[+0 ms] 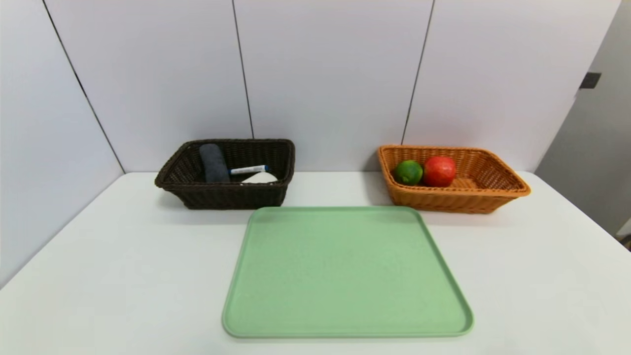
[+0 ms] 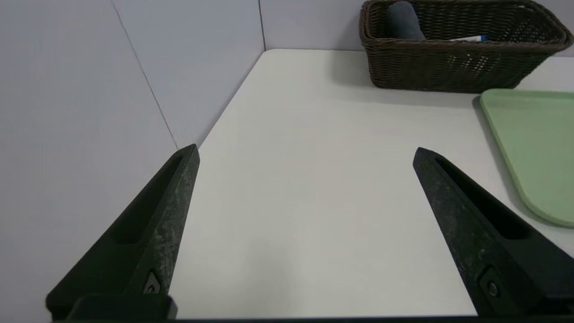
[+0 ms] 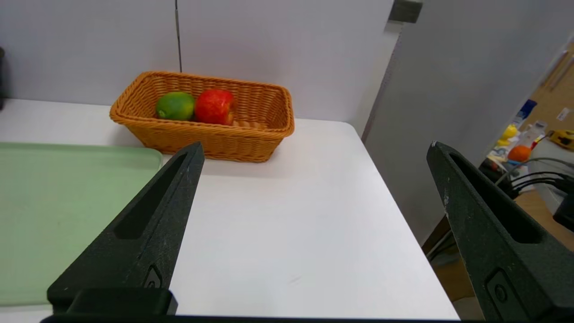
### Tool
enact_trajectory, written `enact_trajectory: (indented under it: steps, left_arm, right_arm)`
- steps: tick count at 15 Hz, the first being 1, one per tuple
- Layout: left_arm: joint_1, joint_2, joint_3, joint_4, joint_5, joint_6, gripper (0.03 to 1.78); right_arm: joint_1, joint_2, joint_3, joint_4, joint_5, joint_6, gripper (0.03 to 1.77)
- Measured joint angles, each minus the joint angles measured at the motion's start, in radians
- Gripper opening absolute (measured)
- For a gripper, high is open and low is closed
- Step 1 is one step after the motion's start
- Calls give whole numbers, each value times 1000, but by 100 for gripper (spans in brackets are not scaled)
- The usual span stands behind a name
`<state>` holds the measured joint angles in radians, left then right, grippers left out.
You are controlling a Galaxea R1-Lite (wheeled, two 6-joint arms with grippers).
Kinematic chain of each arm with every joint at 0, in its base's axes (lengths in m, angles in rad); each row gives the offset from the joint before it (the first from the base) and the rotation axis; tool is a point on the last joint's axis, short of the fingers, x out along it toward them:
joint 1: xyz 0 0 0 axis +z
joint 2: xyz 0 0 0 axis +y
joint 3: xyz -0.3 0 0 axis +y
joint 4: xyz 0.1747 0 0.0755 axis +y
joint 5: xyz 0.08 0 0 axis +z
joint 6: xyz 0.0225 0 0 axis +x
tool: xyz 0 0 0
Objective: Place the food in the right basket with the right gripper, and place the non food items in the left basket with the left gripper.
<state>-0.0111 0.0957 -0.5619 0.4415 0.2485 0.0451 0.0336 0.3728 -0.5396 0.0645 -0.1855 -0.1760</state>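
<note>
Apple (image 1: 439, 171) | in orange basket (image 1: 458, 197) | beyond right fingers (image 3: 172, 215) | both pairs spread

Left gripper (image 2: 306, 150) and right gripper (image 3: 317, 146): both moving, jaws wide open, fingers apart with nothing between them, each visible only in its own wrist view, outside the head view.
</note>
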Motion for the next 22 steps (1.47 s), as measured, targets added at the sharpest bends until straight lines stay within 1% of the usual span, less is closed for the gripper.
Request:
enact_trajectory:
  steps: [2,4,5,6,7,9,10,11,12,13,14,16,19,22]
  left_arm:
    - [1,-57,65,-30,-11,13,169]
    - [1,-82,123,-84,-18,23,169]
    - [1,-90,163,-119,-34,42,169]
    - [1,-94,209,-165,-59,68,169]
    - [1,-96,264,-219,-82,89,169]
    - [1,-98,401,-377,-128,113,169]
    - [0,-98,471,-457,-147,121,169]
    - [0,-99,518,-529,-169,117,169]
    - [0,-99,540,-555,-206,92,169]
    - [0,-99,550,-534,-243,54,169]
    - [1,-99,558,-482,-256,17,169]
    - [1,-99,560,-464,-256,-19,169]
    - [0,-99,562,-463,-254,-56,169]
    - [1,-99,562,-463,-253,-61,169]
  right_arm:
    - [-13,-126,63,14,-1,-20,171]
    - [-22,-245,156,6,-1,-59,171]
    - [-25,-288,217,-29,0,-76,171]
    - [-27,-317,281,-91,10,-88,171]
    - [-28,-336,356,-162,33,-95,171]
    - [-30,-360,487,-303,117,-87,171]
    - [-30,-366,514,-311,167,-64,171]
    - [-30,-370,526,-271,193,-40,171]
    - [-31,-373,533,-193,202,-15,171]
    - [-30,-374,536,-132,206,9,171]
    - [-30,-374,537,-107,209,34,171]
    - [-30,-374,539,-66,211,52,171]
    - [-31,-374,539,-64,211,53,171]
    - [-30,-374,540,-64,208,61,171]
